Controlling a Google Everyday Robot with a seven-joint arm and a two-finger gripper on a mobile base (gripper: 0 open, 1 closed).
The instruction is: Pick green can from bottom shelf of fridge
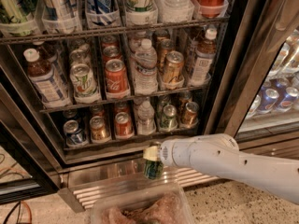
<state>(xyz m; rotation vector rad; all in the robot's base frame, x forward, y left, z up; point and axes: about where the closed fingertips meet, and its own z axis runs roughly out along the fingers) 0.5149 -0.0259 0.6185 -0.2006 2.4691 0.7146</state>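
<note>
The fridge (227, 73) stands open in front of me. Its bottom shelf (117, 143) holds a blue can (74, 132), a gold can (99, 129), a red can (123, 125), a water bottle (145, 117), a dark-green can (168, 117) and a gold-brown can (189, 114). My gripper (153, 159), on the white arm (219, 160) reaching in from the right, is shut on the green can (153, 170). It holds the can upright, out of the fridge, below the shelf's front edge and in front of the ribbed steel base (107, 183).
A clear plastic bin (135, 204) with brownish contents sits right below the held can. The rack above holds tea bottles (44, 78), cans and water. A second cooler with blue cans (273, 99) is at the right. Cables (14, 211) lie at lower left.
</note>
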